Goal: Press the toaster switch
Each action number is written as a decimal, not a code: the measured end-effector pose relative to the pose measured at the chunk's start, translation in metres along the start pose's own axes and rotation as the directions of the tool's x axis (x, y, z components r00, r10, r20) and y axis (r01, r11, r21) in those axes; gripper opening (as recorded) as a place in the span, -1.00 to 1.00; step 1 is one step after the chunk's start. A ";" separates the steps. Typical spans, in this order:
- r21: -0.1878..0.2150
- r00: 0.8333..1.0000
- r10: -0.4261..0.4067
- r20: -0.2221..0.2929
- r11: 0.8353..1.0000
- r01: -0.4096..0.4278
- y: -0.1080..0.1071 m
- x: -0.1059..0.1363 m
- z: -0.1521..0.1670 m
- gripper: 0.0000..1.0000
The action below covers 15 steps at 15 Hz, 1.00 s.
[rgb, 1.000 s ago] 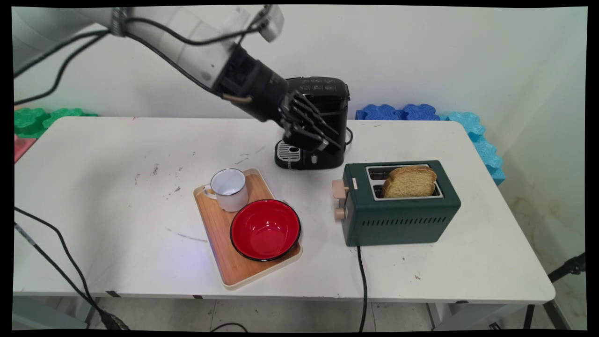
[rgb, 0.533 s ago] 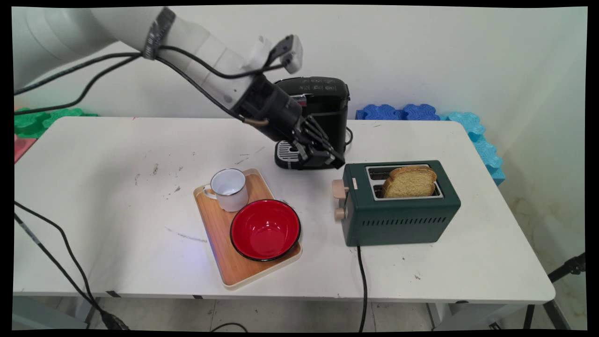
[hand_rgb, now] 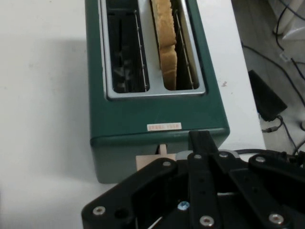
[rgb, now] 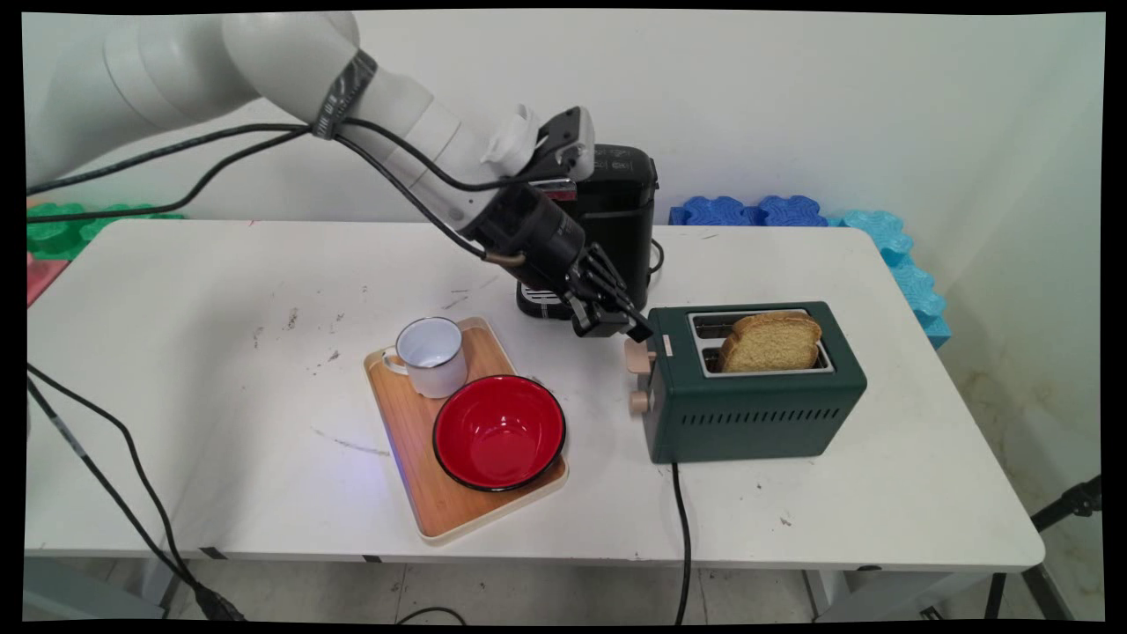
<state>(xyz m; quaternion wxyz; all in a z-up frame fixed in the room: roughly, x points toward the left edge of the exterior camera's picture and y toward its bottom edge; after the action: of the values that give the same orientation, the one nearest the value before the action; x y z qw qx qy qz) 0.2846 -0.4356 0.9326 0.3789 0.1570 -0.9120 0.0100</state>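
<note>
At the toaster's [rgb: 757, 414] left end | gripper [rgb: 640, 333] hangs just above the lever [rgb: 637, 354], fingers pressed together, holding nothing | bread [rgb: 773, 343] sticks up from one slot, lever up, not pushed down | cup [rgb: 431, 355] and bowl [rgb: 498, 431] rest on the tray [rgb: 407, 423] nearby.

Your main view sits above the near side of the counter [rgb: 220, 475] and looks down across it to the wall behind, taking in the whole top from some way off. Your hand view rides on the hand [hand_rgb: 200, 191] and looks along it, close over the toaster [hand_rgb: 143, 119], whose slots run up the picture. Both views share the toaster [rgb: 748, 414] and the bread [rgb: 773, 342] [hand_rgb: 167, 52] standing in it.
</note>
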 end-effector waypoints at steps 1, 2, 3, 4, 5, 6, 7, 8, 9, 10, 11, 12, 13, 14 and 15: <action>0.003 1.000 0.005 0.005 1.000 -0.005 -0.001 0.000 0.002 -1.00; 0.005 1.000 0.008 0.009 1.000 -0.008 -0.002 -0.001 0.004 -1.00; 0.009 1.000 0.011 0.014 1.000 -0.011 -0.002 -0.001 0.006 -1.00; 0.011 1.000 0.013 0.017 1.000 -0.013 -0.003 -0.001 0.008 -1.00; 0.017 1.000 0.015 0.022 1.000 -0.015 -0.004 -0.002 0.010 -1.00; 0.022 1.000 0.015 0.027 1.000 -0.016 -0.005 -0.002 0.012 -1.00; 0.028 0.999 0.015 0.031 0.999 -0.016 -0.006 -0.003 0.014 -1.00; 0.032 0.999 0.015 0.034 0.999 -0.016 -0.007 -0.004 0.016 -1.00; 0.034 0.999 0.015 0.037 0.999 -0.016 -0.008 -0.004 0.018 -1.00; 0.037 0.999 0.015 0.039 0.999 -0.016 -0.008 -0.005 0.019 -1.00; 0.040 0.999 0.015 0.042 0.999 -0.016 -0.009 -0.006 0.021 -1.00; 0.043 0.999 0.014 0.044 0.999 -0.016 -0.009 -0.007 0.023 -1.00; 0.045 0.999 0.014 0.046 0.999 -0.016 -0.009 -0.008 0.025 -1.00; 0.047 0.999 0.014 0.048 0.999 -0.016 -0.010 -0.009 0.026 -1.00; 0.048 0.999 0.013 0.050 0.999 -0.015 -0.010 -0.010 0.027 -1.00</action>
<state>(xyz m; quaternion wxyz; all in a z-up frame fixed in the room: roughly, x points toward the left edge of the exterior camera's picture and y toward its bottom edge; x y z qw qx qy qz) 0.2752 -0.4457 0.9051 0.3523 0.1598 -0.9217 0.0306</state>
